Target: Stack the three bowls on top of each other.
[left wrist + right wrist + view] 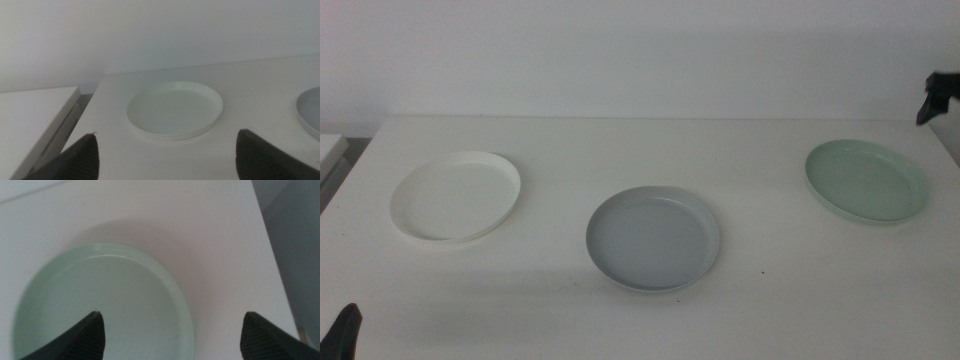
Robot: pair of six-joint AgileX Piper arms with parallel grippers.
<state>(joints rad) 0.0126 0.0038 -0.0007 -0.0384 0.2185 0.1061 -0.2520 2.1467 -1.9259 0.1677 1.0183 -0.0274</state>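
The wide white table (650,135) carries everything, and nothing on it is stacked yet: the three dishes lie flat, each on its own patch of tabletop and well apart from the others.

The shallow round grey bowl (653,239) with a low rim sits in the middle, nearest the camera in the middle view. The shallow round white bowl (455,196) of much the same size lies toward the left side, a little farther back. The shallow round pale mint-green bowl (866,180) lies toward the right side, near the table's right edge. All three are upright and empty.

The right gripper (172,330) is above the mint-green bowl's right side; in its wrist view the two dark fingers (75,340) stand wide apart, one over the bowl's inside and the other over bare table beyond the rim, with nothing held. In the middle view only a dark part of that arm shows at the right edge. The left gripper (165,155) waits well above the near left corner, facing the white bowl (175,110) from some way off; its fingers (75,160) are also spread wide and hold nothing.

As I judge it, the task is at its very start. No bowl has been lifted, and two placements remain. The right arm looks closest to a first grasp, on the mint-green rim.
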